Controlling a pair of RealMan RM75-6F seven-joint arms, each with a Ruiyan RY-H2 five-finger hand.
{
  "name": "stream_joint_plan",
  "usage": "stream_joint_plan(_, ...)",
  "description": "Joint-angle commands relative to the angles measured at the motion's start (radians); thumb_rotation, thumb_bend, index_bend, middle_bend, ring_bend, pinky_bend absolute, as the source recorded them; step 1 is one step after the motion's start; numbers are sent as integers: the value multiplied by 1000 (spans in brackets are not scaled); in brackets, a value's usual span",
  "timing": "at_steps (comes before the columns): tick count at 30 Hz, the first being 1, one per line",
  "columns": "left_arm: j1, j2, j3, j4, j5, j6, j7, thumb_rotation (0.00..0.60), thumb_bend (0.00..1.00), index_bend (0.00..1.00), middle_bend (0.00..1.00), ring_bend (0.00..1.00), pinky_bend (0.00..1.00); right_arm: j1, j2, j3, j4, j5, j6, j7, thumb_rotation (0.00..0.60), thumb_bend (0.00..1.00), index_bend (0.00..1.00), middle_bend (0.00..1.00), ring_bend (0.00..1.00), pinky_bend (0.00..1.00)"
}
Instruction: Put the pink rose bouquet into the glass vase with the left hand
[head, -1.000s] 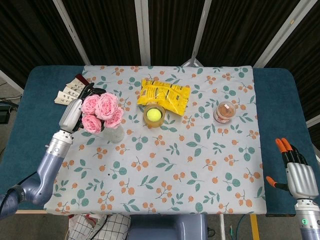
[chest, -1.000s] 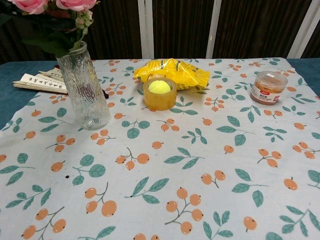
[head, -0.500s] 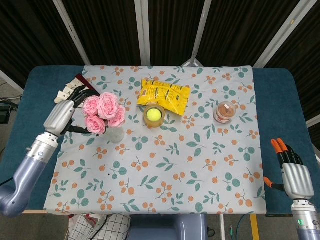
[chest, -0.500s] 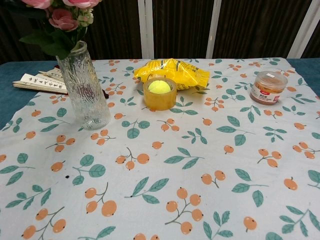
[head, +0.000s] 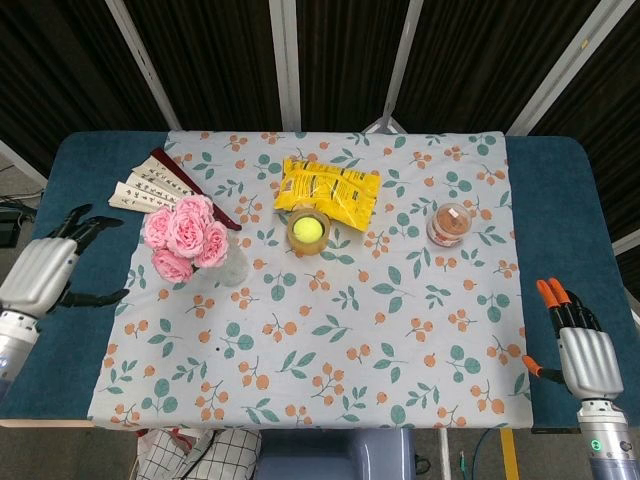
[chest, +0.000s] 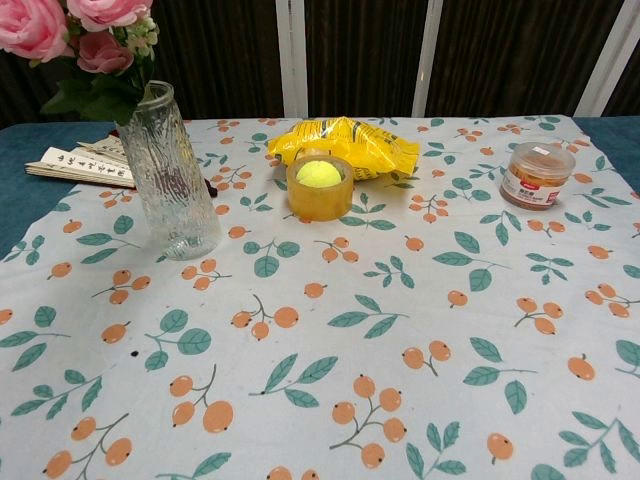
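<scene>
I see the pink rose bouquet (head: 183, 233) standing in the ribbed clear glass vase (chest: 170, 176) near the table's left edge, leaning left. My left hand (head: 42, 274), fingers spread and empty, sits just left of it; my right hand (head: 585, 358) is open too, far off.

Lab test bench: patterned tablecloth (head: 400, 330), dark slatted backdrop (head: 200, 60).

The roses (head: 185, 235) stand in the vase (head: 234, 268) on the patterned cloth (head: 330, 330), blooms leaning left. The left hand (head: 45, 272) hangs over the blue table edge (head: 60, 180), well apart from them, fingers spread and holding nothing. The right hand (head: 580, 345) is at the lower right corner, fingers apart, empty. A folded fan (head: 150, 185) lies behind the roses. A yellow bag (head: 328, 190), a ball in a tape ring (head: 309, 232) and a small jar (head: 450, 224) sit further right.
</scene>
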Motion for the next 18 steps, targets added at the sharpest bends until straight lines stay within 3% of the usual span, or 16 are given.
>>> stream_joint_plan(1,198,-85,126,44,145,251,90,600,235,211,194,0,220,3,-1,-6,10,-13,0,-19,600,157,65,0,8,166)
stream_joint_plan(7,270,-241,168,186,172,345,144,600,244,203,195,0,221,6,-3,-11,20,-40,6,-17,600,156,65,0,7,166)
stream_joint_plan(18,265,-384,182,394,228,321,63,600,244,190,131,0,167,5,3,-14,35,-63,20,11,600,156,59,0,8,166)
